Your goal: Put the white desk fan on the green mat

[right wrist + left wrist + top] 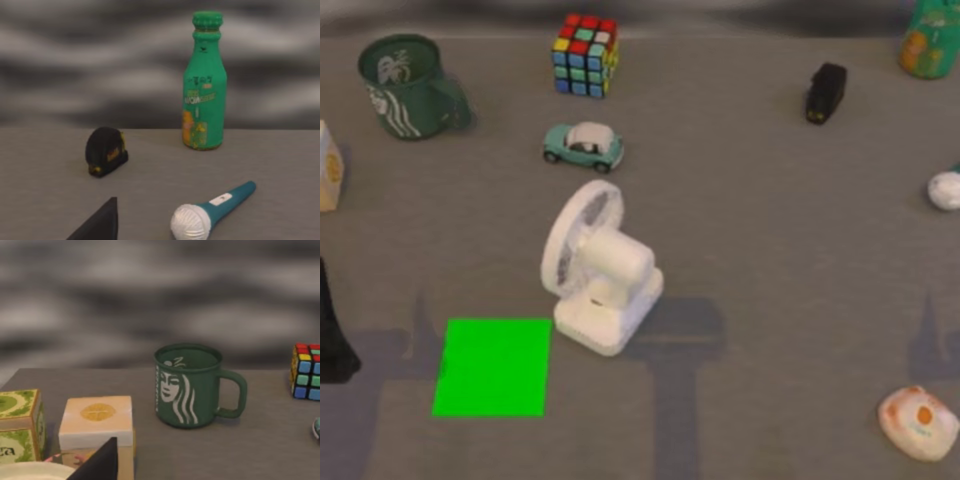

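Note:
The white desk fan (600, 268) stands upright at the middle of the table, its round grille facing the top view's left. The bright green mat (492, 366) lies flat just left of and nearer than the fan's base, with nothing on it. My left arm (332, 335) is parked at the left edge, well left of the mat. One dark finger (102, 465) shows in the left wrist view, with nothing held. My right arm is out of the top view. Its wrist view shows one dark finger (102, 222), also empty. The fan and mat appear in neither wrist view.
Behind the fan are a teal toy car (584, 146), a colour cube (585, 54) and a dark green mug (408, 85). A black tape measure (825, 92), green bottle (930, 38) and microphone (210, 212) sit back right. A box (328, 165) is at the left, an orange-white object (918, 422) at the front right.

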